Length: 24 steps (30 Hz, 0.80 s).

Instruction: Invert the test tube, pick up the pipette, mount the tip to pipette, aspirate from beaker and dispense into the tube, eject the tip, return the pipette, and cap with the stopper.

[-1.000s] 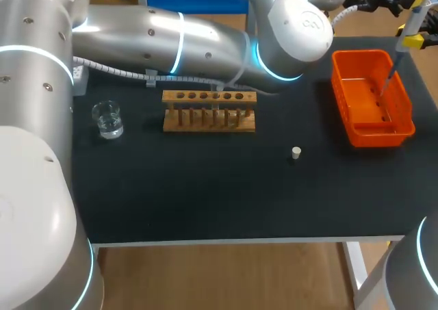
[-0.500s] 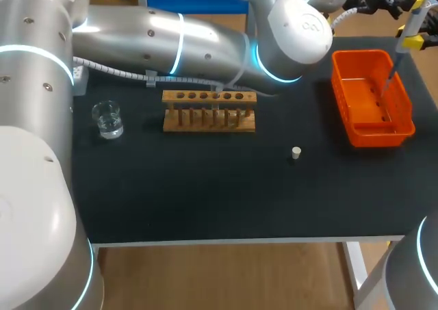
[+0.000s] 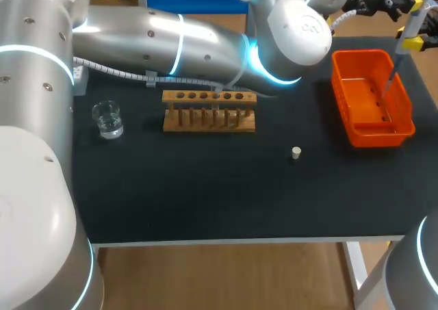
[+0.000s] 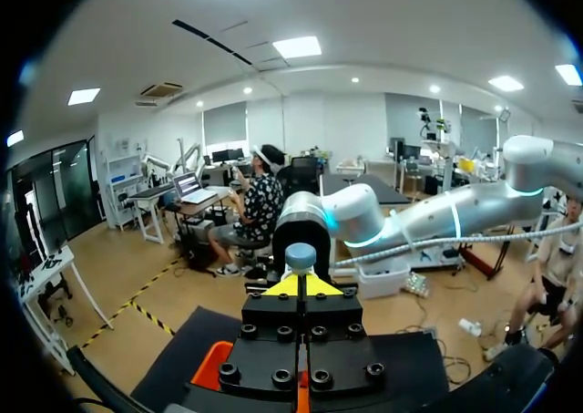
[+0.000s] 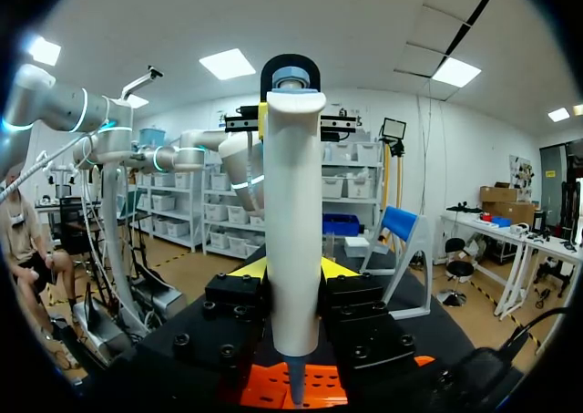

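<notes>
The grey pipette (image 3: 404,46) hangs slanted over the orange bin (image 3: 405,111) at the table's back right. My right gripper (image 5: 291,272) is shut on its white body (image 5: 293,249), and the thin lower end points into the bin (image 5: 323,384). My left arm reaches across the back of the table. Its shut gripper (image 4: 301,285) sits right at the pipette's round top button (image 4: 301,256); that gripper (image 5: 278,117) also shows at the pipette's head in the right wrist view. The wooden tube rack (image 3: 209,110), the glass beaker (image 3: 107,118) and the small white stopper (image 3: 295,152) stand apart on the black mat.
My left arm's big elbow joint (image 3: 294,29) hangs over the back of the table, just behind the rack. The bin (image 4: 214,363) lies under the left gripper.
</notes>
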Available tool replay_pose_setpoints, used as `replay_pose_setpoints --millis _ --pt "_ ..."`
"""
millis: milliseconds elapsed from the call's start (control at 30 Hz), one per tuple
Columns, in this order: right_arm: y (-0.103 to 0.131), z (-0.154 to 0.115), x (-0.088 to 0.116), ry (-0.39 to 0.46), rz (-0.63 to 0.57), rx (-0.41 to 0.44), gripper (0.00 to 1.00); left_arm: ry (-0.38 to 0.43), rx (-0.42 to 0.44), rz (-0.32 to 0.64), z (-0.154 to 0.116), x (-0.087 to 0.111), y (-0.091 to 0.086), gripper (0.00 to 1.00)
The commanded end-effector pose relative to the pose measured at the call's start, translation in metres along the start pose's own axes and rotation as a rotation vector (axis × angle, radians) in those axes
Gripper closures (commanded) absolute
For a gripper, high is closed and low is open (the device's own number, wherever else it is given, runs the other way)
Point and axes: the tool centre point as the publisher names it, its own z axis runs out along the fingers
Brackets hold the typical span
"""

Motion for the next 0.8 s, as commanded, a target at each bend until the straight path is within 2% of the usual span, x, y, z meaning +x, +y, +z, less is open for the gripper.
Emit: replay_pose_setpoints --millis 33,800 --pt "0.006 -0.003 -0.004 0.011 0.000 -0.001 1.00 0.001 0.171 0.001 0.006 0.000 0.012 1.00" --pt "0.006 -0.003 -0.004 0.011 0.000 -0.001 1.00 -0.007 0.166 -0.005 0.009 -0.001 0.022 1.00"
